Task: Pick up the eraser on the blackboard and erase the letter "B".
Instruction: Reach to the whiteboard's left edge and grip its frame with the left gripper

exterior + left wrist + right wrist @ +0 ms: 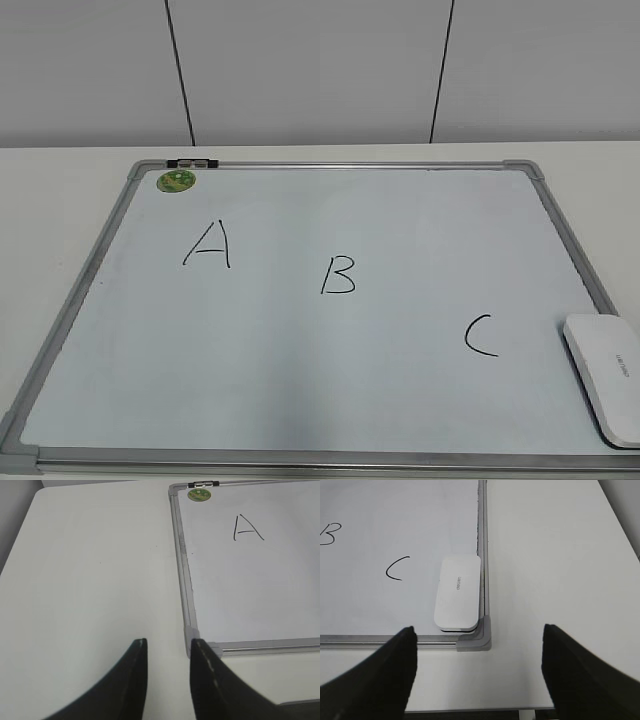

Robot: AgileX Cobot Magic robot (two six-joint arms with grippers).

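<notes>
Looking at the ext. view, I see the board (300, 350) lying flat on a white matte table (60, 190): big white rectangle, smooth dry-erase face, thin silver-grey metal frame, grey plastic corners. Round green sticker (176, 181) sits upper left of the frame, a small black clip (192, 162) on the top rail just beside it. Three thin black marker letters run diagonally: A (208, 245) left of centre, B (338, 275) mid-frame w/ a slight slant, C (481, 335) lower right.

Eraser (605, 375) is a smooth white rounded-rectangle plastic block w/ tiny grey lettering, lower right corner of the frame, partly cut by the edge. In the R wrist view it lies on the board, tucked into the corner, long side touching the right rail, C just beside it to the left, B well apart at the frame's left edge. A dark pad shows under its near end.

R gripper (479, 672) fills the bottom of its frame, black fingers (390, 665) wide apart, holding nothing, hovering short of the corner piece. L gripper (167, 645) at the bottom of its frame, dark tapered fingers (135, 675) w/ a narrow gap between the tips, nothing in them, over bare table just off the board's near left corner.

Grey panelled wall (320, 70) w/ dark vertical seams behind.
</notes>
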